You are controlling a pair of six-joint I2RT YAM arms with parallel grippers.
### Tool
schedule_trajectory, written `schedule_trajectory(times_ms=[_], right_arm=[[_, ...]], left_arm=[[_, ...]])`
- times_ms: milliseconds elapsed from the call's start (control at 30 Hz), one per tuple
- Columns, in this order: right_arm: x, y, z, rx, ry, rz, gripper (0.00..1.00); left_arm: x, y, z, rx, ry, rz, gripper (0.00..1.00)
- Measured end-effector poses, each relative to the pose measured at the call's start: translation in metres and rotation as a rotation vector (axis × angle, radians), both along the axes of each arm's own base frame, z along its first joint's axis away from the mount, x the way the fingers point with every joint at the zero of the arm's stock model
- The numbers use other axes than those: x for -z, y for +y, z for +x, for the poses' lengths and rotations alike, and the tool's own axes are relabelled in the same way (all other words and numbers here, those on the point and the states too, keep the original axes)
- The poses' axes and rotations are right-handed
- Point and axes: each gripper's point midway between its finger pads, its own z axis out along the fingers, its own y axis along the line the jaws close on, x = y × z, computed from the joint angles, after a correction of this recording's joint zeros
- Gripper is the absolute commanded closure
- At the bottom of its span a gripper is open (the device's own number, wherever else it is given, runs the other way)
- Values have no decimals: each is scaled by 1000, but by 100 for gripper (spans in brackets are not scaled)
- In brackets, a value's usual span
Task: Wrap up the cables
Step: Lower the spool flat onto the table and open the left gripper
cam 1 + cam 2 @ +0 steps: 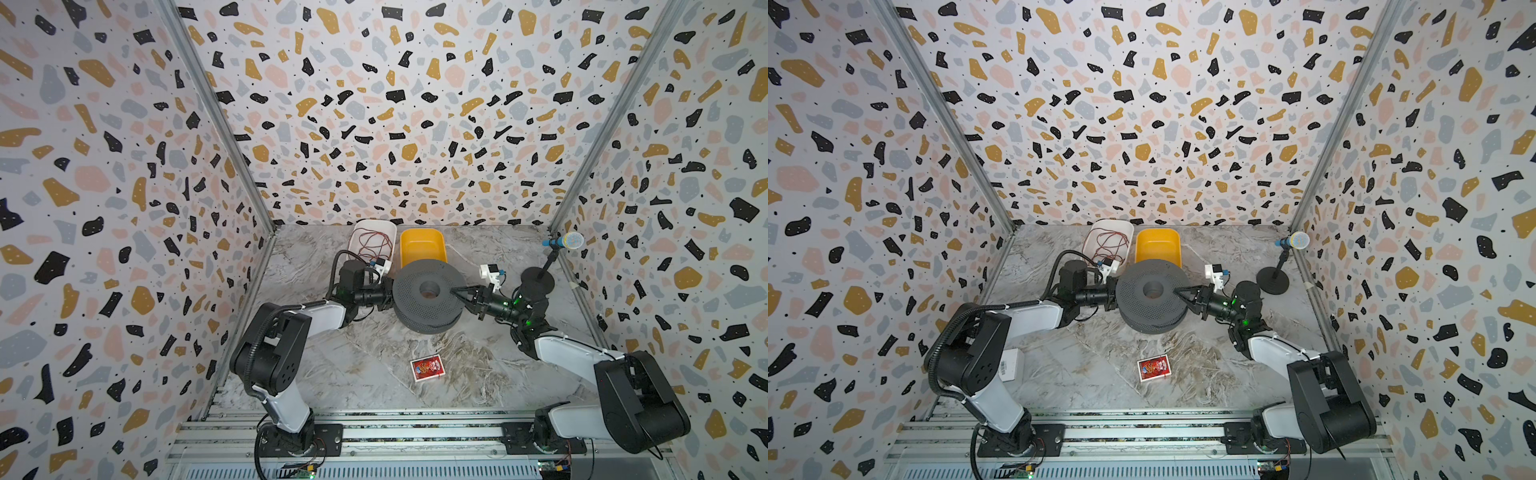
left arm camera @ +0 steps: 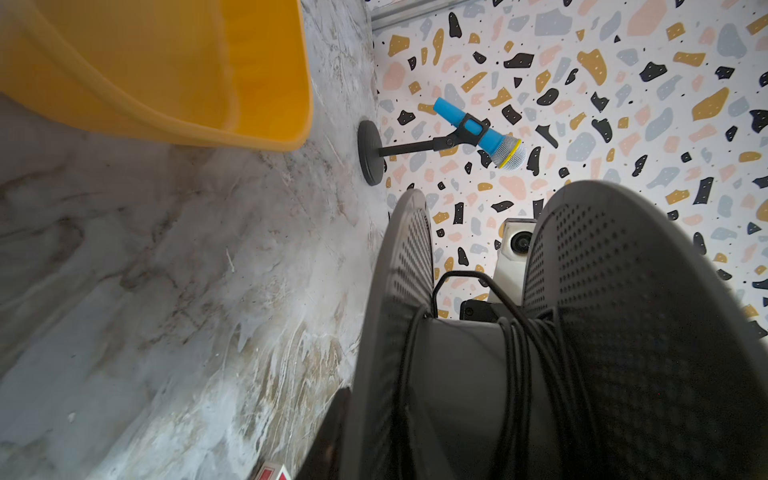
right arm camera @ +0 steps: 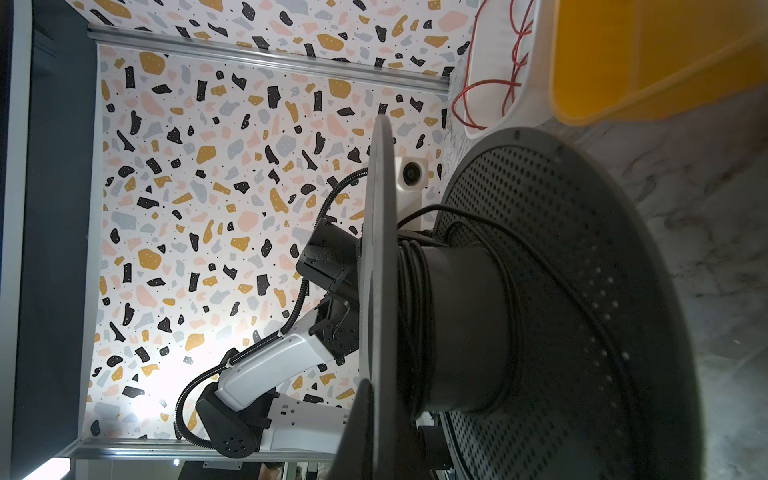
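Thin black cord [image 2: 515,374] is wound on the hub of the grey perforated plastic spool [image 1: 415,309], mid marble worktop [image 1: 365,374]. Right gripper [image 1: 456,291] closed, tips over the top flange. Left gripper [image 1: 388,296] at the opposite rim, can't tell its opening. Yellow plastic tub [image 1: 422,245] just behind the spool, red card pack [image 1: 427,368] in front.

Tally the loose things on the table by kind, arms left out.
Tubs: 2, white tub and yellow tub
Spool: 1
Black cable: 1
Red wire: 1
Microphone on stand: 1
Card pack: 1
White box: 1
Total: 8
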Motion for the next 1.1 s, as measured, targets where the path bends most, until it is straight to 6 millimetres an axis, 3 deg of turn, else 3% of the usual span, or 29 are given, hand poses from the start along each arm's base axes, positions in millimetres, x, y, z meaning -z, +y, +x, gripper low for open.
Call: schedule_trajectory(times_ms=[467, 933, 1100], right_arm=[[12, -22, 13, 102, 6, 5, 100], [24, -32, 12, 131, 32, 8, 100], [29, -36, 10, 138, 44, 7, 100]], left_arm=[[38, 5, -7, 11, 68, 106, 71], [49, 7, -7, 31, 53, 176, 71], [57, 8, -6, 41, 57, 225, 67]])
